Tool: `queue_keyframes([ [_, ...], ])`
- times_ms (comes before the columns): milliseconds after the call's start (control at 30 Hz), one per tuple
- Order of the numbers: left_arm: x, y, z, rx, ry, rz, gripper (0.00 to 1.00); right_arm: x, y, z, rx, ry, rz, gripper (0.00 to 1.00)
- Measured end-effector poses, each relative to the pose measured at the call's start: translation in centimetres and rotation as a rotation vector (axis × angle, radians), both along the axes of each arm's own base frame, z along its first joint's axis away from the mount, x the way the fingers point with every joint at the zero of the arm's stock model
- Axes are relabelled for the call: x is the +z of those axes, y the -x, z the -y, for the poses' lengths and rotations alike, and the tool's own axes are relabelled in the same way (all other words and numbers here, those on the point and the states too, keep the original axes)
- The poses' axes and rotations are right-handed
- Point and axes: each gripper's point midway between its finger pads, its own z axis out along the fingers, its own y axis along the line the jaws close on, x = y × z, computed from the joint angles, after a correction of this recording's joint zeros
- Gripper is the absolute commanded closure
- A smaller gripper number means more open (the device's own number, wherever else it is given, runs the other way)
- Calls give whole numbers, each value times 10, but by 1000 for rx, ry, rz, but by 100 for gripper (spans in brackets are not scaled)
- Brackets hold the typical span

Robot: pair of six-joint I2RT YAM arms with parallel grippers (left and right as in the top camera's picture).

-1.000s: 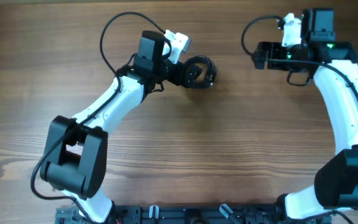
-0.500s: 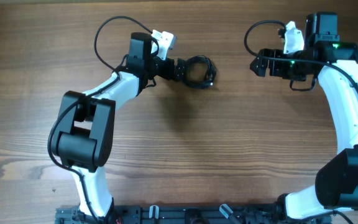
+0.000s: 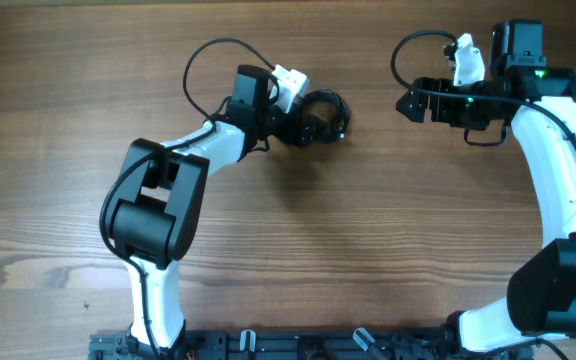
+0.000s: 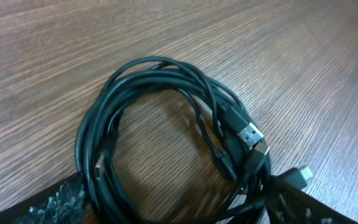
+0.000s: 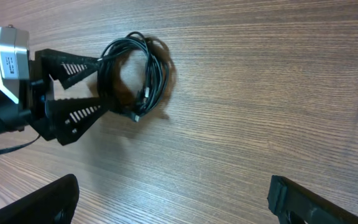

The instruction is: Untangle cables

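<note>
— What needs untangling?
— One bundle of thin black cables [image 3: 338, 108], wound into a loose round coil. It lies flat on the counter [image 3: 368, 250], at the far side, a little right of the middle.
— Any ends showing?
— A silver USB plug [image 4: 250, 132] pokes out on the right of the coil, with smaller connectors [image 4: 263, 151] just beside it.
— Tidy?
— No, the strands cross one another. The coil's left edge sits between the spread fingers of the left end effector [image 5: 104, 81].
</note>
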Motion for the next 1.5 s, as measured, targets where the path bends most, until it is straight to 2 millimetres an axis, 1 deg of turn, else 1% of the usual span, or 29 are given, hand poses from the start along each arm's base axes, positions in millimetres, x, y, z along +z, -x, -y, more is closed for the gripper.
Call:
queue_keyframes([
  [33,1,-1,0,0,1,5,27,0,0,0,0,0,0,0],
  [67,1,-1,0,-1,1,7,30,0,0,0,0,0,0,0],
  [167,2,-2,1,-2,3,16,28,0,1,0,0,0,-4,0],
  [233,2,-2,1,-2,3,17,29,-1,2,0,0,0,-8,0],
  [267,2,-2,1,-2,3,17,34,-1,2,0,0,-1,-10,0],
  [333,2,-3,0,1,1,17,50,-2,4,0,0,-1,-19,0],
  [367,2,-3,0,3,0,17,53,-2,5,0,0,-1,-22,0],
  [400,2,-3,0,1,-4,22,65,-2,5,0,0,-1,-22,0],
  [433,2,-3,0,3,-4,21,72,-2,5,0,0,-1,-22,0],
  [467,2,-3,-1,5,-6,22,74,-2,5,0,0,-1,-24,0],
  [500,2,-4,-1,7,-6,21,71,-2,6,0,0,-2,-26,0],
  [567,1,-5,-2,15,-12,22,72,-2,6,0,0,-2,-29,0],
  [600,1,-5,-3,18,-15,24,78,-3,7,0,0,-2,-31,0],
  [633,0,-5,-3,21,-18,23,91,-3,7,0,0,-2,-34,0],
  [667,-1,-5,-4,24,-25,20,96,-3,8,0,0,-2,-37,0],
  [767,-5,-6,-8,43,-47,10,96,-4,9,-1,0,-3,-44,0],
  [1000,-6,-6,-9,71,-40,-14,96,-6,12,2,-20,7,-64,0],
  [1067,-2,-4,-10,74,-40,-22,96,-8,14,6,-32,27,-80,0],
  [1100,10,-3,-10,76,-35,-15,96,-9,15,8,-40,38,-85,0],
  [1133,41,-4,-11,81,-17,28,96,-10,15,10,-44,50,-88,0],
  [1200,84,-3,-13,92,0,91,96,-12,15,14,-56,72,-90,0],
  [1267,148,3,-23,129,19,194,96,-13,15,19,-66,100,-90,0],
  [1333,182,12,-29,143,32,243,96,-14,15,21,-71,113,-92,0],
  [1367,205,18,-32,153,46,279,96,-14,15,21,-71,114,-91,0],
  [1433,225,27,-36,157,55,305,96,-14,15,16,-54,116,-89,0],
  [1500,242,35,-39,159,67,333,96,-12,15,4,-4,103,-72,0],
])
